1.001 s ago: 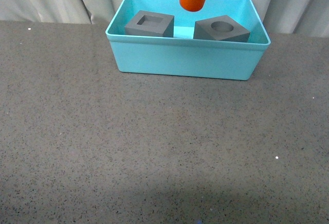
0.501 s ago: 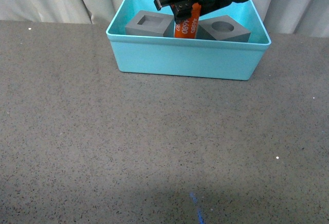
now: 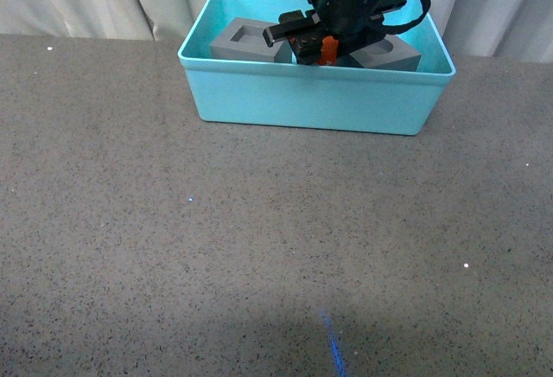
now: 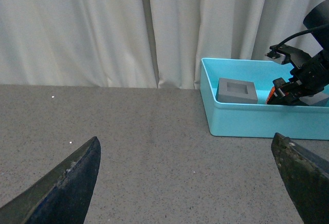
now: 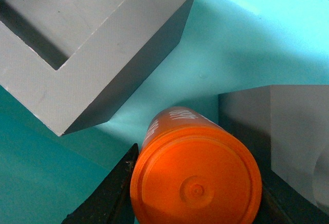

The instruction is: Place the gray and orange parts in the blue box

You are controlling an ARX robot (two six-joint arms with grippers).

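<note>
One orange cylinder (image 3: 327, 49), clamped in the right gripper (image 3: 321, 48), down inside the blue box (image 3: 311, 99) between two gray cubes. In the right wrist view, the cylinder's (image 5: 196, 178) round end cap facing the camera, white print partly visible on its side, dark fingers (image 5: 110, 190) pressed against both flanks. Seen from the front, only a sliver of orange visible between the black gripper parts.

Two gray cubes in all: the cube with the square recess (image 3: 249, 40) toward the box's left half, the cube with the round recess (image 3: 393, 51) toward the right half, mostly covered by the right arm in the front view. In the right wrist view, square-recess cube (image 5: 77, 39) near the cylinder, with turquoise floor showing between them; the other cube (image 5: 288, 136) just beside the cylinder on the opposite side, contact not discernible.

One box, standing at the far side of the gray speckled table (image 3: 216, 239), white curtain (image 4: 103, 29) behind.

Left gripper (image 4: 185, 183) well apart from the box, over bare table, its two dark fingertips (image 4: 67, 183) spread wide.

Compared with half a second ago: cylinder lower in the box, far less orange showing above the rim; right arm dropped with it, now hiding most of the round-recess cube. Cubes and box unmoved.
</note>
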